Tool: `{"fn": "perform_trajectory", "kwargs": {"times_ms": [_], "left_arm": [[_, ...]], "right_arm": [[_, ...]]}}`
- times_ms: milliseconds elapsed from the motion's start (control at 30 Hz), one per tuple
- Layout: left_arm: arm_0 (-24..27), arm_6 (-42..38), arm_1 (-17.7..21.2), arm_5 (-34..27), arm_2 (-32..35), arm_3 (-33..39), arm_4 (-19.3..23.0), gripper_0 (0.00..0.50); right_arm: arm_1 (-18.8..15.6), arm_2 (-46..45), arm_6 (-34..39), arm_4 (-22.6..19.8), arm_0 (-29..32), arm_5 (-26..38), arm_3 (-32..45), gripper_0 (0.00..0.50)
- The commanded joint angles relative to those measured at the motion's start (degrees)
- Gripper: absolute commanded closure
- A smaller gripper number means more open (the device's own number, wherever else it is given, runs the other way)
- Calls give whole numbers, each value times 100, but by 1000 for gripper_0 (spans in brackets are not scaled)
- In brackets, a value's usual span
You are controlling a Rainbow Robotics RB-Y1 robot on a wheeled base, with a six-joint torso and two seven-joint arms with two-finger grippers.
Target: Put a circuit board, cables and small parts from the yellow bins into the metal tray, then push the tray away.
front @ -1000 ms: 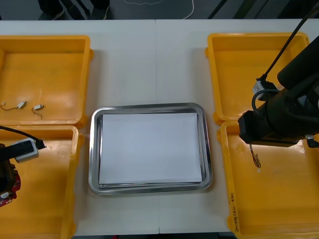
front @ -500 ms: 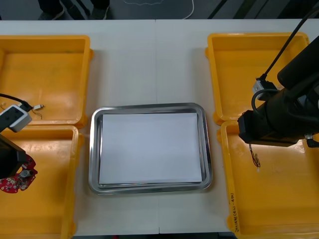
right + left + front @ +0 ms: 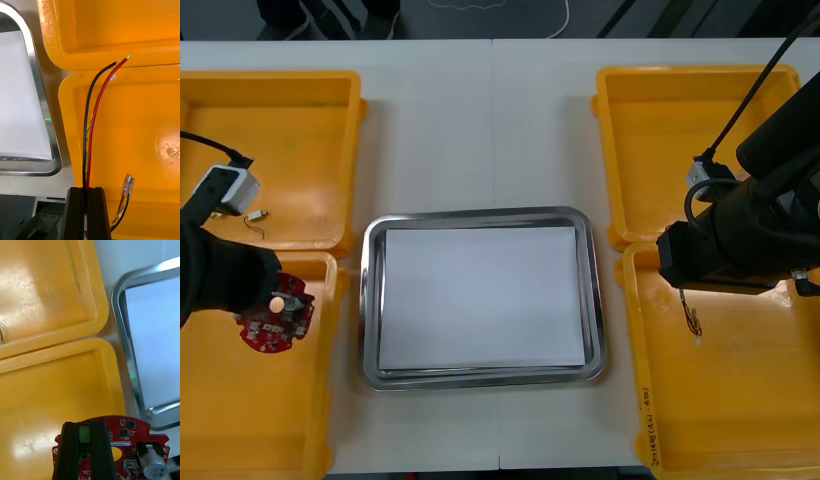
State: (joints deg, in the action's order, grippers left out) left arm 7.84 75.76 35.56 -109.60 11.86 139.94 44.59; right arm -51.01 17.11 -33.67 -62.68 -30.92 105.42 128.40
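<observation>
While the left gripper (image 3: pixel 84 426) clamps the flat, round red circuit board (image 3: pixel 125 429) at its green connector above a glossy yellow bin (image 3: pixel 45 390), the right gripper (image 3: pixel 85 190) pinches thin red and black cables (image 3: pixel 96 112) running lengthwise beyond its fingertips.

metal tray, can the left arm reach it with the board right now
Probably yes: the left gripper, shut on the circuit board over the near left bin, is beside the metal tray; only the bin's rim lies between. The right gripper holds cables well aside.
</observation>
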Motion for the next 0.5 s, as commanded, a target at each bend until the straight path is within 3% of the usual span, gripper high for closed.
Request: {"fn": "perform_trajectory", "kwargs": {"times_ms": [33,500], "left_arm": [[403,-457,381,-40,-474,209,68,500],[1079,-2496,390,-40,-2056,201,-161,500]], "right_arm": [[-67,64,309,-7,-195,-56,53,500],[-58,64,309,11,-195,-47,45,500]]}}
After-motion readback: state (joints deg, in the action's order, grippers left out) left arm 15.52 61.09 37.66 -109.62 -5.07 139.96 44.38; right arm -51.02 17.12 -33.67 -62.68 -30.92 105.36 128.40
